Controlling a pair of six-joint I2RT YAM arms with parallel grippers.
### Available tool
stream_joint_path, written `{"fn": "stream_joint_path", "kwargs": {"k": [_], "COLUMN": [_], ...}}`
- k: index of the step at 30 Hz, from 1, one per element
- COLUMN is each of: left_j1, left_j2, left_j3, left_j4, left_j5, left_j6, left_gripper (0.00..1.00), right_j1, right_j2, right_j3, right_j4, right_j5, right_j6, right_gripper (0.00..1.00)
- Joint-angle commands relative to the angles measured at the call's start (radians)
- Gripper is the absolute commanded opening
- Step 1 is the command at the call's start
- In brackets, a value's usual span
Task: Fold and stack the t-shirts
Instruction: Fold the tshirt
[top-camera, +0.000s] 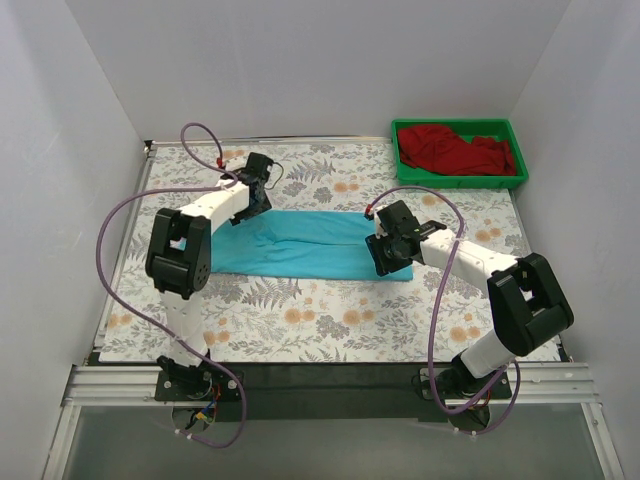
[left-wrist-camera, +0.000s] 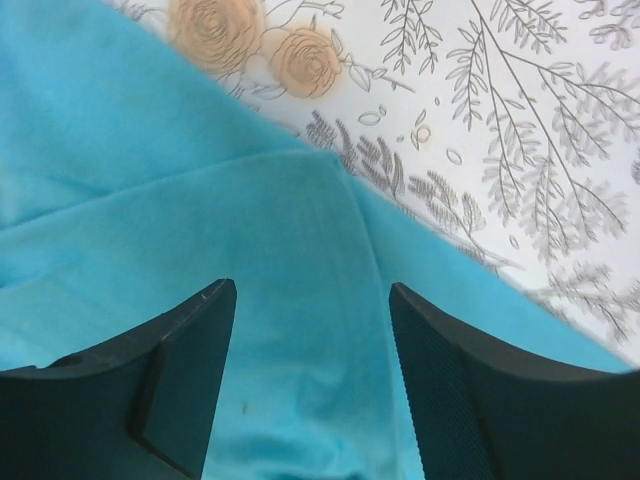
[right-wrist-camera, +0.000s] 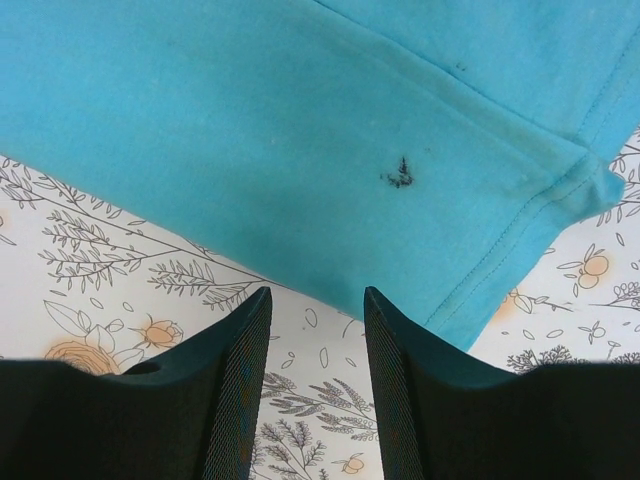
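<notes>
Left gripper (left-wrist-camera: 310, 290) hung spread over the turquoise t-shirt (top-camera: 300, 245), pinching nothing. Right gripper (right-wrist-camera: 317, 295), less spread and empty, hovered at its hem over the floral table (right-wrist-camera: 120, 240).

Turquoise t-shirt (top-camera: 300, 245) folded into a long band, lying flat crosswise on floral tablecloth (top-camera: 330, 320), small dark mark near one hem. Dark red t-shirt (top-camera: 455, 150) crumpled inside green tray (top-camera: 460, 182), far right.

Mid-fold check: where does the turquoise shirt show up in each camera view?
Top external: turquoise shirt lies spread across the centre of the picture.
Left wrist: turquoise shirt fills the left and bottom, its edge running diagonally.
Right wrist: turquoise shirt covers the top, hemmed corner at right.
Shared landmark: the floral tablecloth bordering it in every view.
</notes>
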Motion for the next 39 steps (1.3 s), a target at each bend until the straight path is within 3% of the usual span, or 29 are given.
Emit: {"fn": "stream_joint_path", "kwargs": {"k": [1, 8, 17, 27, 35, 39], "left_j1": [-0.007, -0.007, 0.01, 0.048, 0.085, 0.087], "left_j2": [-0.224, -0.354, -0.295, -0.092, 0.118, 0.196], "left_j3": [-0.096, -0.337, -0.414, -0.273, -0.02, 0.077], "left_j4": [0.016, -0.016, 0.065, 0.113, 0.225, 0.269], "left_j5": [-0.017, 0.025, 0.014, 0.008, 0.164, 0.216], "left_j6": [-0.067, -0.162, -0.157, -0.053, 0.304, 0.445], "left_gripper": [0.6, 0.61, 0.61, 0.61, 0.66, 0.7], "right_j1": [0.009, 0.012, 0.012, 0.028, 0.154, 0.293], "right_j2": [-0.006, 0.029, 0.063, 0.094, 0.155, 0.238], "right_j3": [0.004, -0.011, -0.042, -0.098, -0.026, 0.075], "right_j4": [0.009, 0.012, 0.012, -0.051, -0.181, -0.203], "right_j5": [-0.024, -0.02, -0.005, -0.135, -0.403, -0.507], "right_j6": [-0.015, -0.025, -0.025, -0.016, -0.03, -0.036], "right_gripper": [0.42, 0.42, 0.42, 0.42, 0.42, 0.42]}}
